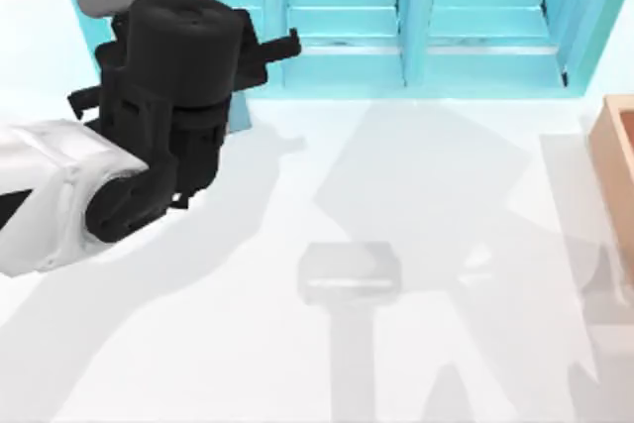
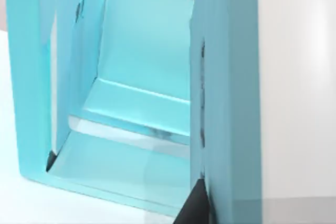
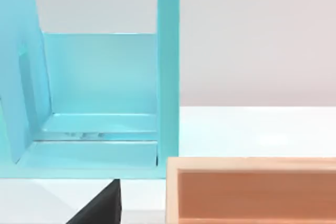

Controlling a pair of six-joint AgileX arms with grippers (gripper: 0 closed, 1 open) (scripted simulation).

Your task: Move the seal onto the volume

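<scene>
My left arm (image 1: pixel 163 116) hangs over the top-left part of the table (image 1: pixel 248 364), its claw (image 1: pixel 282 47) pointed at the blue shelf unit (image 1: pixel 426 37) and very near the front edge. I cannot tell whether that claw is released, clenched or carrying anything. The main risk as I judge it is a knock against the shelf: the left wrist view looks straight into an open compartment with something upright close alongside, so a careless push forward or a swing sideways could hit it. The right claw (image 3: pixel 100 205) looks toward the shelf's end compartment and a wooden box (image 1: pixel 616 146) at the table's right edge. Whether it is released or clenched I cannot tell. The second risk is moving blind. I cannot place the seal from these views, so I cannot say how the seal looks or where it lies. Any reach made now would be a guess and could knock it over or shove it away.
</scene>
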